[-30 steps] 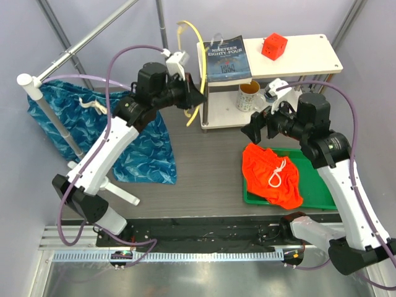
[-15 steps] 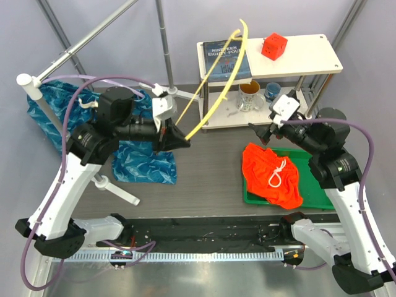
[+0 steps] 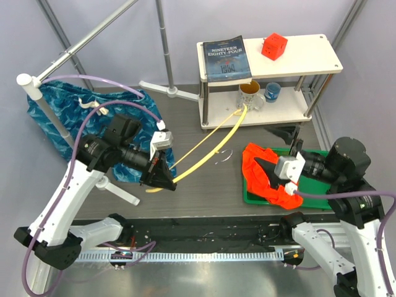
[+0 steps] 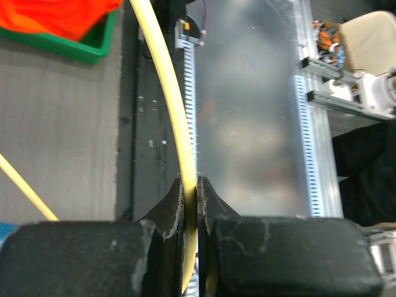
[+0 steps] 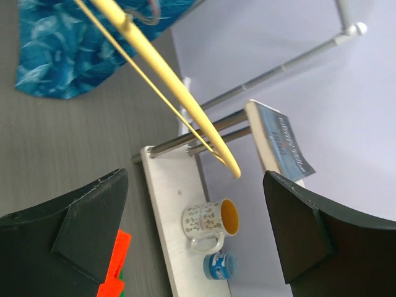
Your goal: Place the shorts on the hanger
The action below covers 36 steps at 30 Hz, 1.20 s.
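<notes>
We see the left gripper (image 4: pixel 190 185) clenched on one end of the hanger (image 3: pixel 215 150), which slants above the table. The right gripper (image 3: pixel 267 172) hovers with its jaws released, over the shorts (image 3: pixel 252 159) lying in the green tray (image 3: pixel 246 197).

Dark grey table (image 3: pixel 210 193) with green tray (image 3: pixel 255 198), white shelf unit (image 3: pixel 303 59) and blue shorts (image 3: pixel 59 114)

2 arms over the table, hanger at centre frame
The left gripper (image 3: pixel 162 179) pinches the yellow hanger (image 3: pixel 207 148) at its lower-left end; the right gripper (image 3: pixel 274 163) hangs over the orange shorts (image 3: pixel 252 174) in the green tray (image 3: pixel 249 198), lower right.
</notes>
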Available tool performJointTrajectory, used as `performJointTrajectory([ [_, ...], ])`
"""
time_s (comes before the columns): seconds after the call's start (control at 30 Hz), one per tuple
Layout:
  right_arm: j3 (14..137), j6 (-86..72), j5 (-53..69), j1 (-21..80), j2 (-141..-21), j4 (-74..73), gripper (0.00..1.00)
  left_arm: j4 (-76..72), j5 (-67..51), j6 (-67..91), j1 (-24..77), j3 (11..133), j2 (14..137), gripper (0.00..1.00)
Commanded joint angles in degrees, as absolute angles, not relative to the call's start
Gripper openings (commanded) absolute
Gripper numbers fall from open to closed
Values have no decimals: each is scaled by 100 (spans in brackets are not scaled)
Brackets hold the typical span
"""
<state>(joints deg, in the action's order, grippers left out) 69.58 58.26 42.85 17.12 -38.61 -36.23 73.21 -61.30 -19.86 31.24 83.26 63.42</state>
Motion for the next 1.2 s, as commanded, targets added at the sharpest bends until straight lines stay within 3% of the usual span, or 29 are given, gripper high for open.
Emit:
performJointTrajectory([
  [0.0, 7259, 6950, 5053, 1688, -3849, -5237, 95, 7303, -7074, -1899, 3059, 7999, 6126, 0],
  [0.27, 8041, 7076, 5764, 1705, -5060, -5967, 95, 7409, -7453, -1767, 3059, 7550, 6117, 0],
  [0.47, 8069, 6092, 6064, 1924, -5642, -5548, 92, 7260, -7541, -1547, 3059, 7392, 6082, 1],
  [0.63, 7692, 5854, 5064, 3268, -5827, -4897, 87, 7173, -7646, -1442, 3059, 7207, 6082, 2],
  [0.67, 7638, 5801, 4897, 3504, -5862, -4643, 84, 7094, -7733, -1302, 3059, 7068, 6065, 2],
  [0.77, 7655, 5678, 4378, 4112, -6178, -4482, 63, 6970, -7778, -1134, 2989, 6996, 6030, 1],
  [0.87, 7813, 5555, 4158, 4245, -6398, -4658, 35, 7197, -7586, -1335, 2866, 7127, 5933, 4],
  [0.9, 7822, 5346, 4096, 4245, -6390, -4649, 22, 7233, -7315, -1458, 2822, 7154, 5837, 5],
  [0.93, 7814, 5248, 4026, 4245, -6337, -4632, 1, 7277, -7130, -1555, 2734, 7189, 5784, 7],
  [1.03, 7665, 4853, 3736, 4236, -6057, -4474, 1, 7155, -6313, -1547, 2611, 7347, 5590, 24],
  [1.17, 7585, 4211, 3227, 4245, -5801, -4605, 1, 6812, -4828, -1424, 2487, 7935, 5467, 36],
])
